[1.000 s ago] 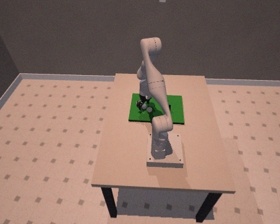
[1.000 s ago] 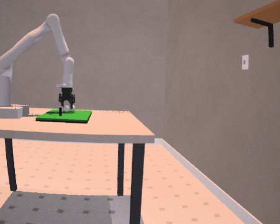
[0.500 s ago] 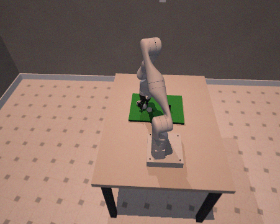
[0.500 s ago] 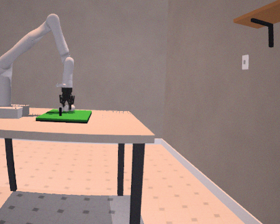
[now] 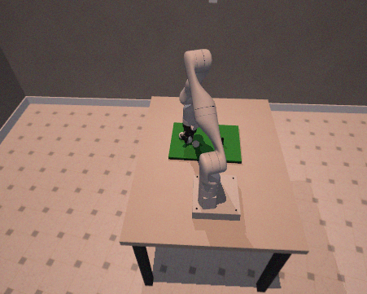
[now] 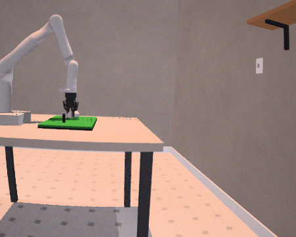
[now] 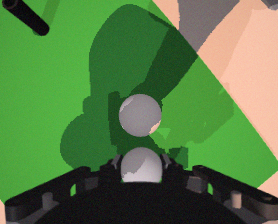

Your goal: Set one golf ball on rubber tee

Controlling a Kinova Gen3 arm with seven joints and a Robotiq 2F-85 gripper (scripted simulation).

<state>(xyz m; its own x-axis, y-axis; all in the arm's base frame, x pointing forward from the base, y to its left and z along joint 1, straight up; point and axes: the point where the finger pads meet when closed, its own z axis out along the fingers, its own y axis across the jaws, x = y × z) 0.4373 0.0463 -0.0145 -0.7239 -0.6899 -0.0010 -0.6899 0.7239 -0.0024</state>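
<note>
My gripper [image 7: 141, 163] is low over the green mat [image 5: 205, 143] and is shut on a white golf ball [image 7: 142, 165], which sits between the fingertips at the bottom of the wrist view. A second golf ball [image 7: 141, 114] lies on the mat just beyond it and also shows in the top view [image 5: 195, 143]. The black rubber tee [image 7: 27, 17] stands at the far top left of the wrist view, apart from both balls. In the exterior view the gripper [image 6: 71, 111] is down at the mat next to the tee [image 6: 63, 117].
The mat lies on a tan table. The arm's base plate [image 5: 216, 199] stands on the table in front of the mat. The mat's edge and bare table top show at the right of the wrist view [image 7: 240, 65].
</note>
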